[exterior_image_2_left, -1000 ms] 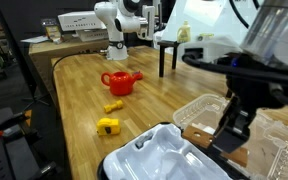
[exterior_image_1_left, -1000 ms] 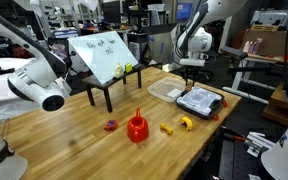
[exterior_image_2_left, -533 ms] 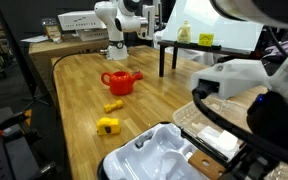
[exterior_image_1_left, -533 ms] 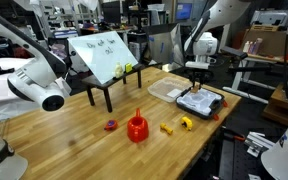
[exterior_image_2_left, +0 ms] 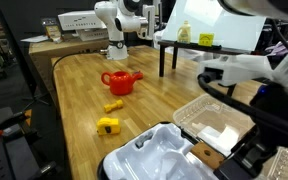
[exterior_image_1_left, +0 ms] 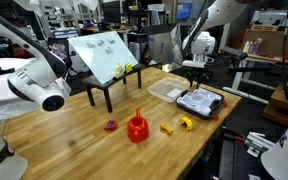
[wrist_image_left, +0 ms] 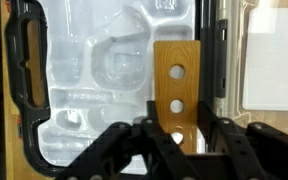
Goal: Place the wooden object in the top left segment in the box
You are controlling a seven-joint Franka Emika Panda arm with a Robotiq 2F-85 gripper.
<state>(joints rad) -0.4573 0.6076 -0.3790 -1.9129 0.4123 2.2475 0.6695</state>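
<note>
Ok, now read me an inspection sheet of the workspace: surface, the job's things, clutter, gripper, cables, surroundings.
Surface: wooden table, light plank top.
Job's things: wooden object, a tan block with round holes, is held over the box. The box lies open, with a pale moulded interior and a dark rim.
Clutter: red teapot; yellow piece with a second one beside it; purple-red piece; clear plastic tray next to the box; black stand carrying a white board.
Gripper: gripper is closed on the block's lower end.
Cables: black ones seen by the arms.
Surroundings: white robot arm beside the table, with lab equipment behind.
</note>
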